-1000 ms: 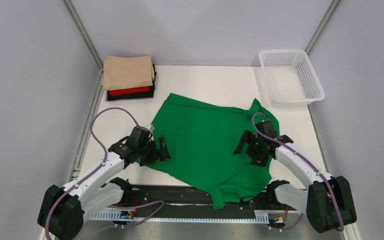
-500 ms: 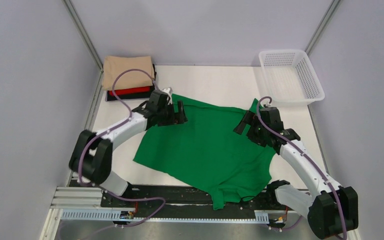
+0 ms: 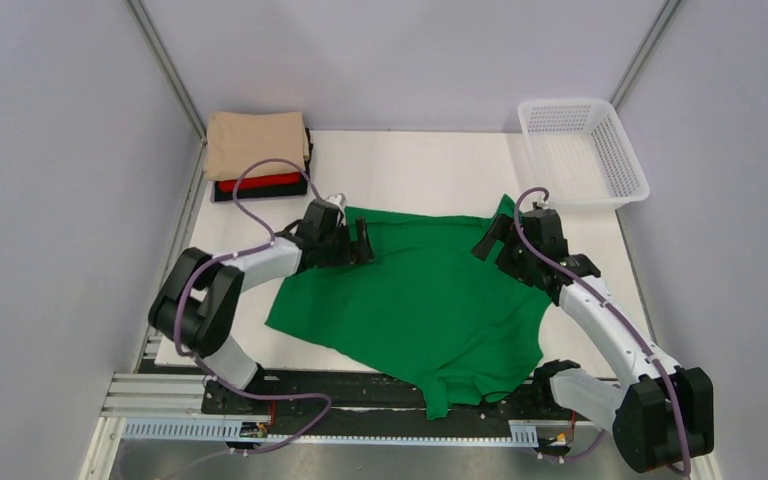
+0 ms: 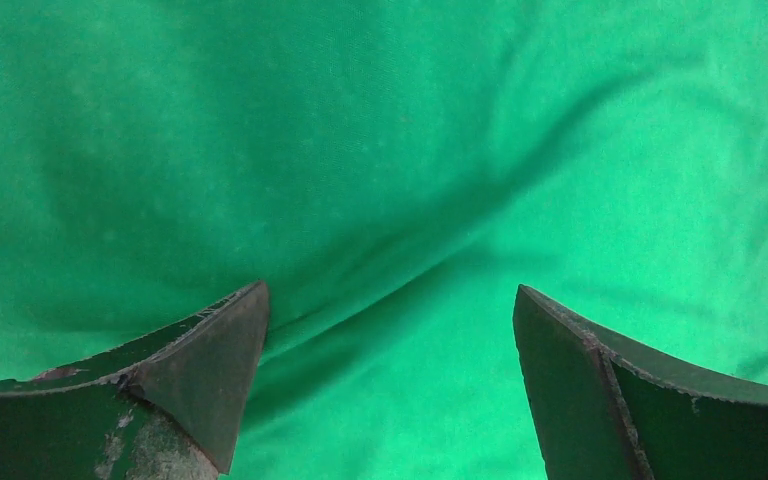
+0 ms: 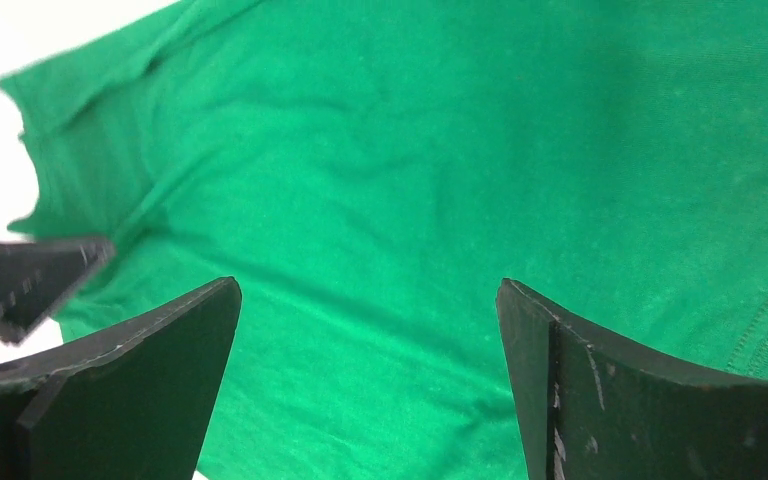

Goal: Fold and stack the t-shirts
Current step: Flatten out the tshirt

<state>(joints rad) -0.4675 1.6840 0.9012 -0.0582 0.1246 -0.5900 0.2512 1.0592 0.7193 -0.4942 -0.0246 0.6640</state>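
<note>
The bright green t-shirt (image 3: 420, 295) lies spread and a little wrinkled in the middle of the white table, one part hanging over the near edge. My left gripper (image 3: 361, 241) is open, low over the shirt's far left corner; its view (image 4: 390, 330) shows only green cloth (image 4: 390, 150) between the fingers. My right gripper (image 3: 489, 241) is open over the shirt's far right part, by the sleeve; its view (image 5: 370, 330) shows green cloth (image 5: 440, 150) below. The beige t-shirt (image 3: 257, 143), red t-shirt (image 3: 260, 182) and black t-shirt (image 3: 305, 185) lie folded in a stack at the back left.
A white mesh basket (image 3: 620, 150) stands at the back right corner. Grey walls and metal rails close in the table on the left, right and back. The black rail (image 3: 360, 385) with the arm bases runs along the near edge.
My left arm swung from the shirt's near left edge to its far left corner. My right gripper moved a little farther away. The shirt's far edge now lies flatter and its left corner sits a little nearer the front.
</note>
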